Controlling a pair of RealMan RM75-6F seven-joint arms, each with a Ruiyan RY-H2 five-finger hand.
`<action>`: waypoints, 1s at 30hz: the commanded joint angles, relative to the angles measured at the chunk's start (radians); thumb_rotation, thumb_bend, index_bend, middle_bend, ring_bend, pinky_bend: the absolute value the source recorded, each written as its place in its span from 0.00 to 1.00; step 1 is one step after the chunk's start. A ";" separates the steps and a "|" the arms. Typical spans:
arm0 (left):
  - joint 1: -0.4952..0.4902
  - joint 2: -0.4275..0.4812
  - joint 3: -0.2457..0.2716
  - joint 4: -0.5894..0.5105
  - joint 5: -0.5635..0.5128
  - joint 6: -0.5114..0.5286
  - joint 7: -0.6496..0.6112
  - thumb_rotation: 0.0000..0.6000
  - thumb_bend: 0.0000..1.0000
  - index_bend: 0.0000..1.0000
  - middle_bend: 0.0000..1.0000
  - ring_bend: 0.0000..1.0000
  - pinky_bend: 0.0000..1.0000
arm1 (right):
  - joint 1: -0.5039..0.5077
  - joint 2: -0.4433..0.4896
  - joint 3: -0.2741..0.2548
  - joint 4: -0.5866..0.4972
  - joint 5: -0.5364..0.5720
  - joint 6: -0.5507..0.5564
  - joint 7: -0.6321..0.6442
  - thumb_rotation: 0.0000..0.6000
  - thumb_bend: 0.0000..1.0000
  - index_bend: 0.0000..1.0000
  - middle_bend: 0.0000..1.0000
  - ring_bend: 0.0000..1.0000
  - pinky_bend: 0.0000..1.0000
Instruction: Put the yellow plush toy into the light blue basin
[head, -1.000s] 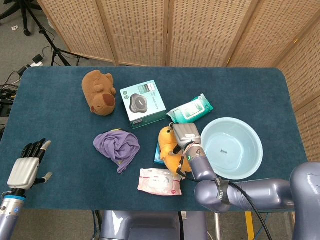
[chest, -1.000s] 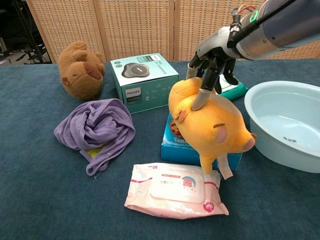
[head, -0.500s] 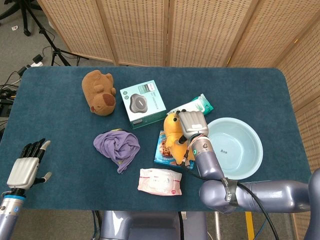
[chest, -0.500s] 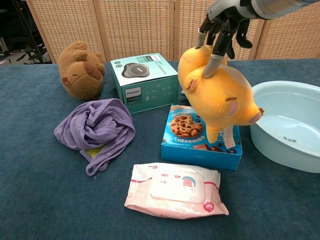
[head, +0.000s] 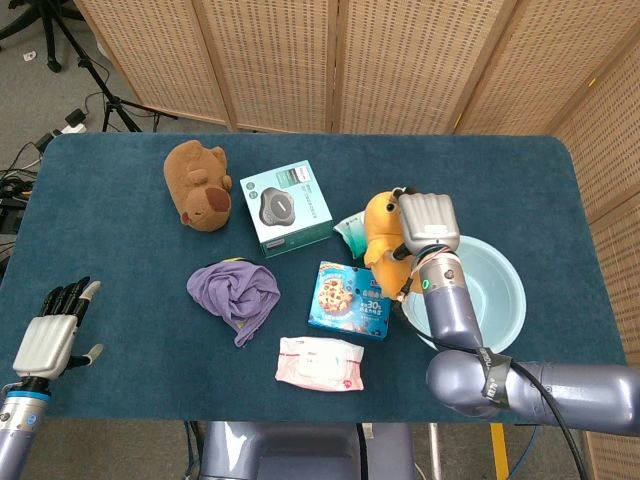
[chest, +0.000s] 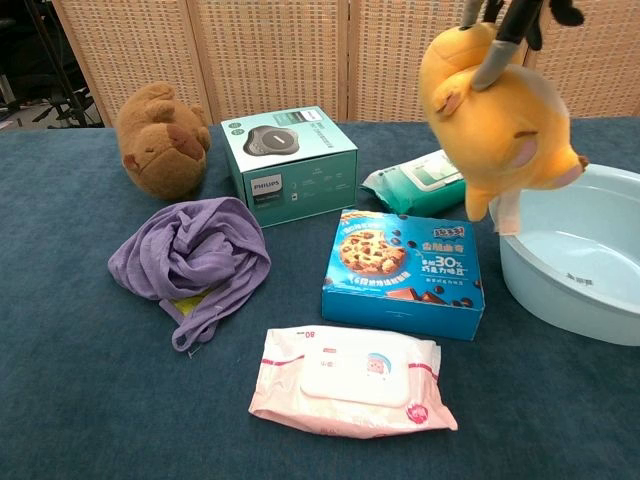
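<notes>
The right hand (head: 428, 222) has the yellow plush toy (chest: 497, 112) clamped in its fingers (chest: 493, 62) and has carried it well up off the table; a second ago the toy was still lying on the blue cookie box (chest: 406, 271), and half a second ago it had only just cleared it. Now the box lies fully uncovered, and the toy hangs in the air at the left edge of the light blue basin (head: 498, 318), its lower end dangling about level with the rim in the chest view. From the head view it looks to be over the rim and the green wipes pack (chest: 420, 181) rather than squarely over the basin's hollow, so I'd say the lift is done and the carry is partway: a bit more travel to the robot's right seems needed before letting go, or the toy might catch the rim and tumble outside. The left hand (head: 52, 337) sits at the near-left corner of the table, fingers apart and holding nothing, just as it was. Nothing else has budged: the brown plush capybara (head: 198, 186), the Philips box (head: 286, 207), the purple cloth (head: 237, 293) and the pink wipes pack (head: 320, 362) lie where they were.
</notes>
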 joint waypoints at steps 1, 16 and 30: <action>-0.001 -0.002 0.002 -0.002 0.001 -0.004 0.002 1.00 0.23 0.00 0.00 0.00 0.00 | -0.029 0.028 -0.010 0.011 -0.003 0.004 0.008 1.00 0.34 0.71 0.62 0.59 0.74; -0.001 -0.003 0.004 -0.009 0.003 -0.003 0.013 1.00 0.23 0.00 0.00 0.00 0.00 | -0.167 0.147 -0.036 0.061 0.008 -0.054 0.051 1.00 0.34 0.71 0.62 0.59 0.74; -0.001 0.000 0.010 -0.016 0.020 0.003 0.011 1.00 0.23 0.00 0.00 0.00 0.00 | -0.281 0.217 -0.055 0.032 -0.031 -0.114 0.123 1.00 0.34 0.71 0.61 0.59 0.74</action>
